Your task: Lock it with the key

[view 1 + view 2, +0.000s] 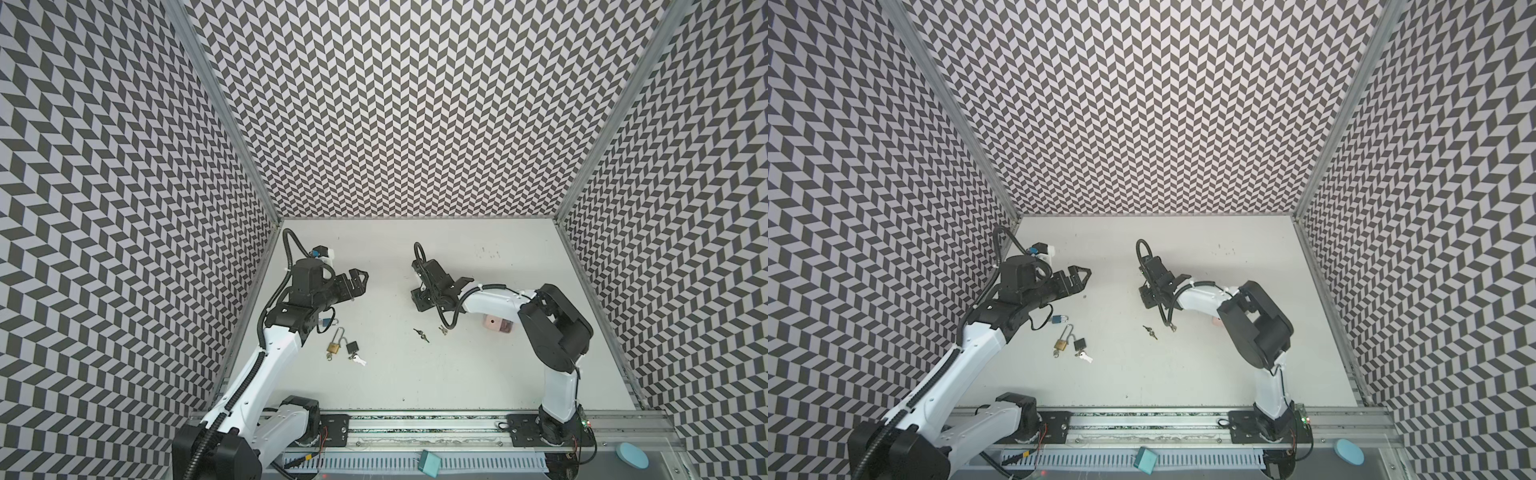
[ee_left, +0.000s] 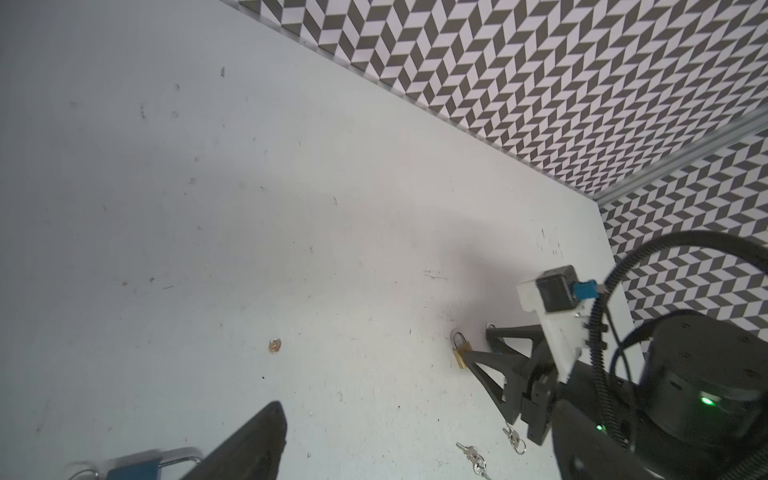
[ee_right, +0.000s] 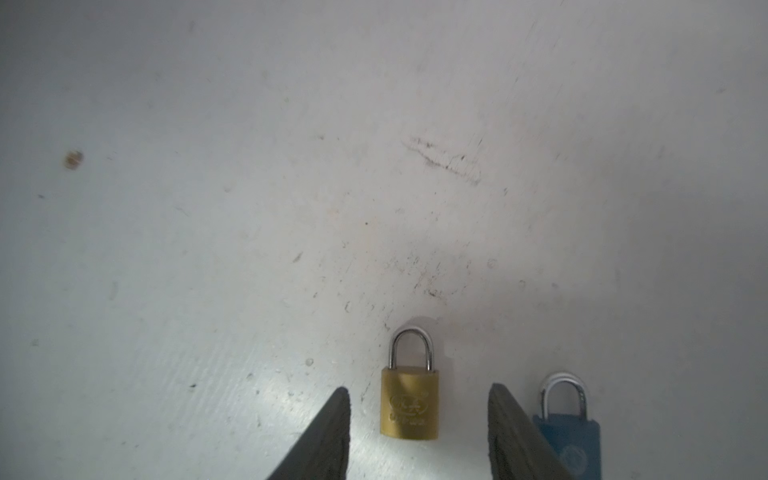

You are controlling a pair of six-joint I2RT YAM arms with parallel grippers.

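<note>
**Item 1.** Right gripper (image 3: 418,390): pointed down at the white table (image 1: 457,374), jaws parted about halfway, holding nothing.

**Item 2.** Small brass padlock (image 3: 410,409): lay flat on the table between the right gripper's fingers (image 3: 328,432), touching neither. Its shackle was seated in the body.

**Item 3.** Blue padlock (image 3: 575,440): flat, just outside one of those fingers.

**Item 4.** Left gripper (image 1: 358,281): raised over the table's left side, jaws spread wide and empty.

**Item 5.** Second blue padlock (image 1: 1059,319): lay beside the left arm and was partly covered by it.

**Item 6.** Long-shackled brass padlock (image 1: 332,347): flat, with a key at its base. Whether the key was inserted could not be told.

**Item 7.** Black padlock (image 1: 353,346): just beside item 6, with a silver key (image 1: 360,361) touching its lower end.

**Item 8.** Dark key bunch (image 1: 421,334) and smaller key bunch (image 1: 443,331): loose on the table near the right arm, well apart from every padlock.

**Item 9.** Pink block (image 1: 496,323): sat beneath the right forearm.
</note>
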